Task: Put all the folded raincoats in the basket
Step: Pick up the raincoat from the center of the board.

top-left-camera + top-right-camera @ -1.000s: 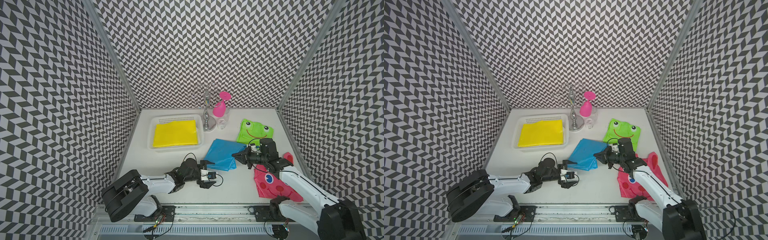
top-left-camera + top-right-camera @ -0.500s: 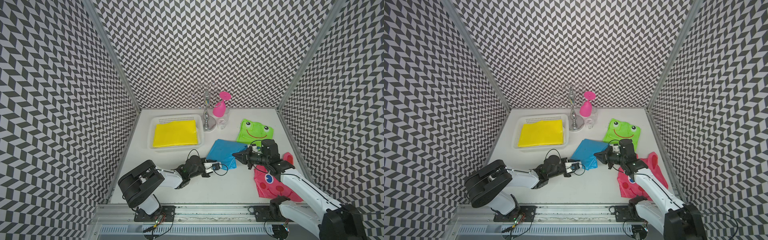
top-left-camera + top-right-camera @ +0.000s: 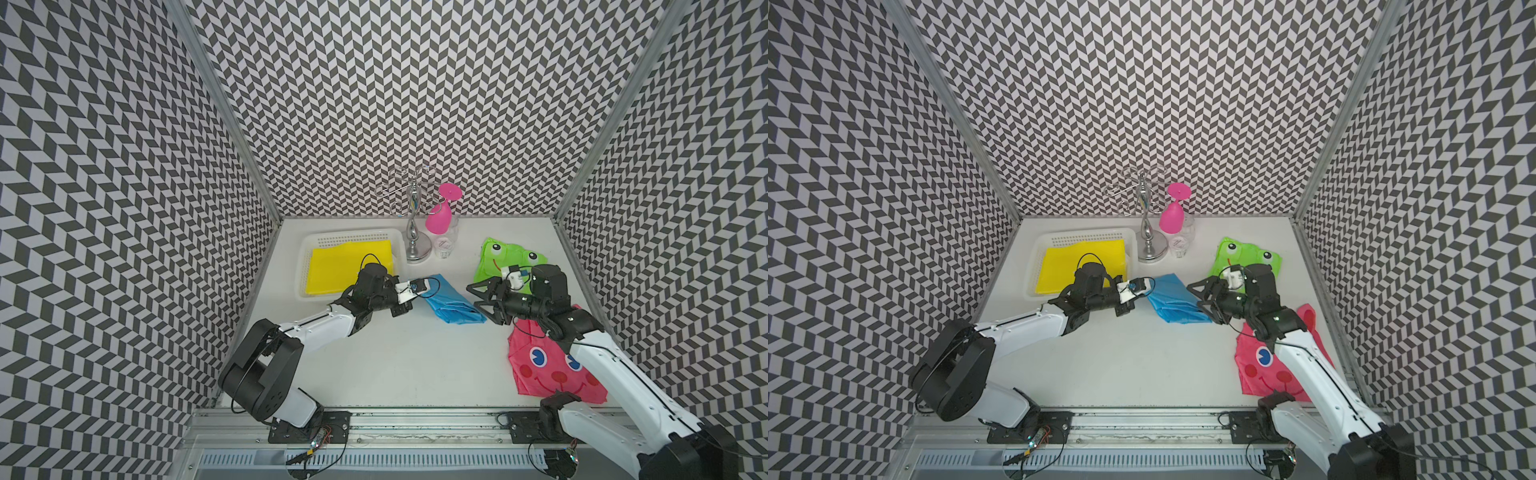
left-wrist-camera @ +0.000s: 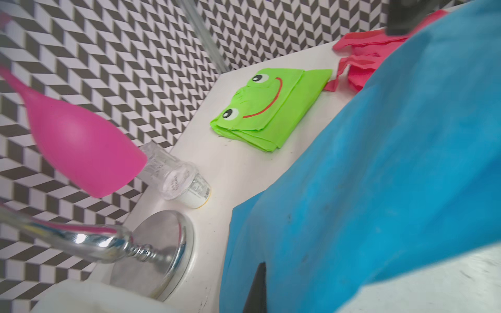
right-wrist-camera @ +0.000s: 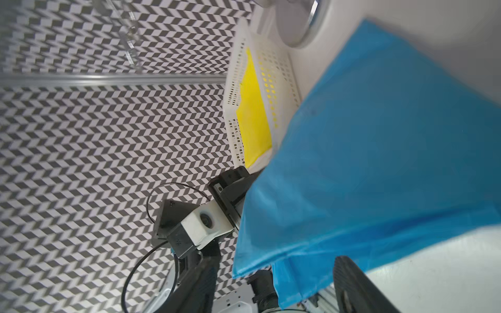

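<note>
fingers (image 4: 257,287) of the left gripper (image 3: 415,302) pinched tight on the near-basket edge of the blue raincoat (image 3: 451,299); in the left wrist view blue sheet fills much of the right half of the frame, one dark fingertip poking up into it

right gripper (image 3: 478,298) stands spread wide at the raincoat's opposite end; in the right wrist view its fingers (image 5: 352,287) straddle a hanging blue corner without clamping it

blue raincoat: folded, on the white table (image 3: 415,365) between the two grippers, its gripped edge raised, just beside the basket (image 3: 349,240) corner but wholly outside the rim

basket holds a yellow raincoat (image 3: 340,270), lying flat and covering most of the floor

green frog raincoat (image 3: 498,262) and pink raincoat (image 3: 548,374) lie on the table on the right arm's side, neither one gripped

progress, my reading: one coat in, the blue one mid-pickup with a single-sided hold. left to do: lift it clear of the rim, carry it over, lay it on the yellow, release. floppy sheet with one end loose, so the fold may sag open or catch the rim on the way
</note>
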Robot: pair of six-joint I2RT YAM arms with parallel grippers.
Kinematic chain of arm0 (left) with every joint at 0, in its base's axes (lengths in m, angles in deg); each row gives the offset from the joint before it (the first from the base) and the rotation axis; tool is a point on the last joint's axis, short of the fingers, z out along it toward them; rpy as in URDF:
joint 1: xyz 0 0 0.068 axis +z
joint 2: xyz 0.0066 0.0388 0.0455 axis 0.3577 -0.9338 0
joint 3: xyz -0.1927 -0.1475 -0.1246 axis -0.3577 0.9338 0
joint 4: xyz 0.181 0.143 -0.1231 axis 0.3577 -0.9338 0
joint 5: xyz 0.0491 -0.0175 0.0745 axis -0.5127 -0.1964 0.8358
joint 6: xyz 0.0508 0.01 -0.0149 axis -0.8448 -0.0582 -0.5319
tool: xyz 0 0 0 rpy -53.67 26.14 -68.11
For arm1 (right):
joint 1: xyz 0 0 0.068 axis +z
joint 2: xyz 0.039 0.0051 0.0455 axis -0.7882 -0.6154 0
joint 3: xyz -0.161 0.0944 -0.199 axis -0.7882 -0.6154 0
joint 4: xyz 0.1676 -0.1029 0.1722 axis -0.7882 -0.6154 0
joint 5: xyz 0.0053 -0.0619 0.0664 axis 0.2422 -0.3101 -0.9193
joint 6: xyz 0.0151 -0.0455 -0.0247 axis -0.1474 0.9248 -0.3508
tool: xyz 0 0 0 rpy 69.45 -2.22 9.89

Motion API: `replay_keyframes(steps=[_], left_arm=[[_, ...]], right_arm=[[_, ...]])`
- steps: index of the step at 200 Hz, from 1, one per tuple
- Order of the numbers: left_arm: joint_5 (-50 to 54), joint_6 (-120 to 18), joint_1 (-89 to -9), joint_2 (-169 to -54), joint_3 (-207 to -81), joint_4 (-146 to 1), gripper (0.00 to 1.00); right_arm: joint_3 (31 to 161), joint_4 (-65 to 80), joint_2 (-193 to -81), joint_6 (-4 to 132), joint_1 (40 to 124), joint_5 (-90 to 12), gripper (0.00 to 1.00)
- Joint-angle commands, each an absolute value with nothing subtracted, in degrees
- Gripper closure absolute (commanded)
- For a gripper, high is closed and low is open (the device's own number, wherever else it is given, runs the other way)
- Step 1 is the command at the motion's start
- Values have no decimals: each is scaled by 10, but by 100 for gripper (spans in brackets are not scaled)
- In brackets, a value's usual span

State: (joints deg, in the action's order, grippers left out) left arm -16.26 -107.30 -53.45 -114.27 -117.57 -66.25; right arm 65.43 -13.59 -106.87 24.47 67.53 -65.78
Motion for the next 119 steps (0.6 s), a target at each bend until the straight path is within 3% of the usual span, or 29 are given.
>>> replay_keyframes(steps=[1, 21, 49, 82, 97, 119], left_arm=[[-239, -1091, -526, -1120, -1228, -829, 99], [-229, -1109, -519, -1113, -1278, -929, 99], [-208, -1116, -511, -1104, -1345, -1043, 99], [-197, -1108, -500, -1099, -1404, -1149, 99], [-185, -1107, -494, -1090, -1413, -1181, 99], [-189, -1122, -478, -1056, -1394, -1203, 99]], right_arm=[[734, -232, -1098, 515, 678, -589, 29], [762, -244, -1081, 655, 711, -507, 30], [707, -129, -1001, 827, 826, -419, 27], [640, -57, -940, 1049, 913, -489, 16], [634, -51, -927, 1086, 936, -481, 7], [639, -59, -931, 1119, 946, -464, 0]])
